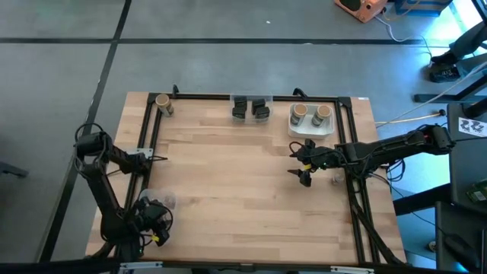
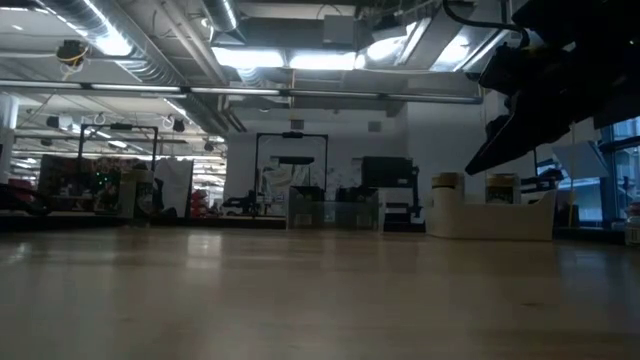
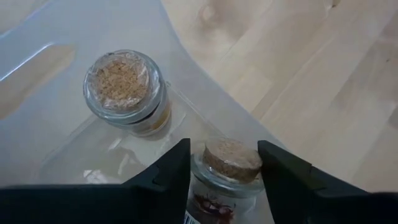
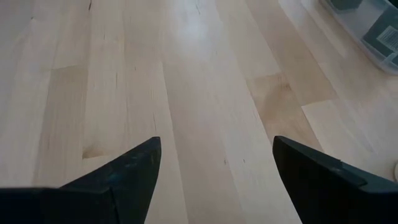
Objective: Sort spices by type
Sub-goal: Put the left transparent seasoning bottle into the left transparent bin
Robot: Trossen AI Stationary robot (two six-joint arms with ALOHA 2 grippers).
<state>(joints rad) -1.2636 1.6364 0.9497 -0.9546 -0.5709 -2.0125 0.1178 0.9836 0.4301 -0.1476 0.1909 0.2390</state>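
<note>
Three round tan-topped jars (image 1: 163, 103) are showing on the table in the high view, along with two dark boxy jars (image 1: 240, 109), while two tiny cork-topped jars (image 3: 121, 84) are appearing in the left wrist view and a third is standing near the right arm, so eight jars of three kinds are making up the count. One white tray (image 1: 312, 128) and two shallow clear trays (image 1: 251, 116) are lying on the wood, which is giving three trays in all. Two grippers are sharing the table, the left gripper (image 3: 224, 146) and the right gripper (image 4: 216, 140).
</note>
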